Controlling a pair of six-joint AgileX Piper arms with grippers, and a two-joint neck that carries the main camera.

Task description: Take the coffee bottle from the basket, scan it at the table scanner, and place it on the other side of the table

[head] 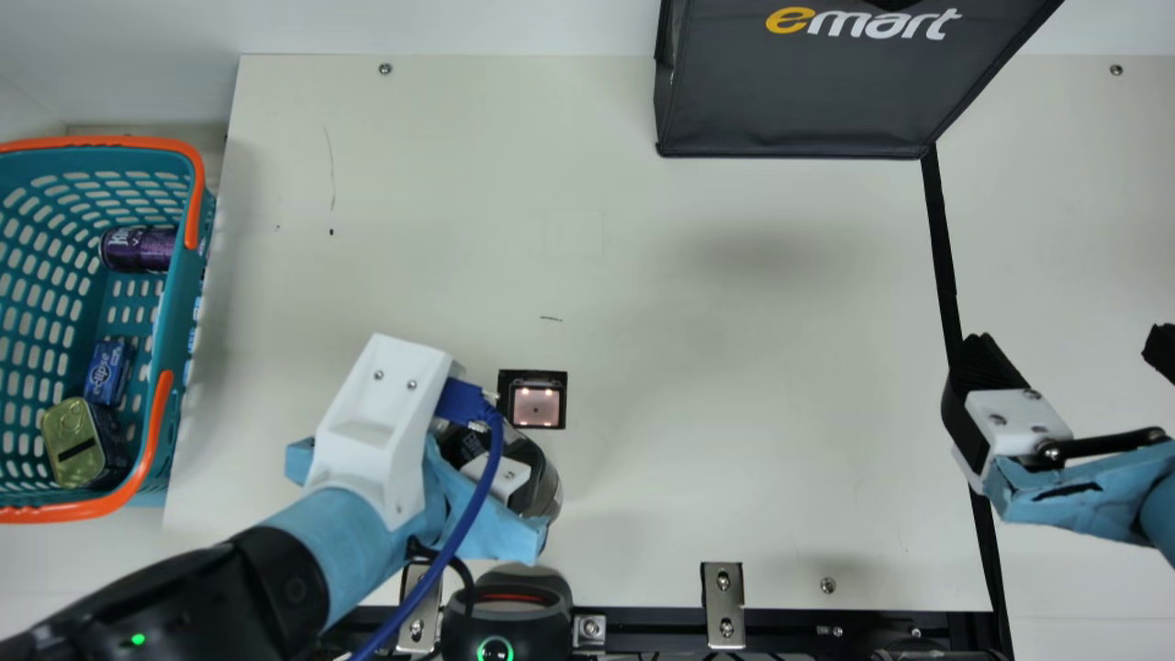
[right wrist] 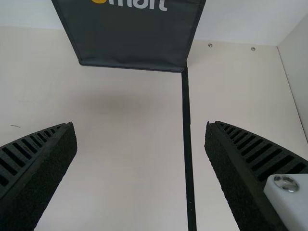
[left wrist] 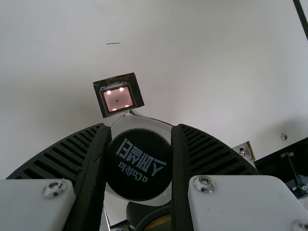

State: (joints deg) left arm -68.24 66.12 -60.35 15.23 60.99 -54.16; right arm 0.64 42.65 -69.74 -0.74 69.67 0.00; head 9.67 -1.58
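My left gripper [head: 500, 477] is over the table's near part, its fingers hidden there, with the coffee bottle [head: 542, 487] under it. The bottle stands close to the near side of the small square scanner [head: 536, 407]. Seen from the left wrist, my left gripper [left wrist: 139, 130] has its ribbed fingers pressed on both sides of the black-capped bottle [left wrist: 138, 166], and the scanner [left wrist: 118, 98] lies just past it with its lights on. At the right side my right gripper [head: 1069, 358] is open and holds nothing; its wide-apart fingers also show from the right wrist [right wrist: 140, 127].
A teal basket [head: 173, 303] with orange handles stands at the far left, holding a purple can [head: 138, 249], a blue pack [head: 108, 372] and a gold-topped tin [head: 73, 442]. A dark bag [head: 808, 101] is at the back. A black device [head: 507, 620] sits at the near edge.
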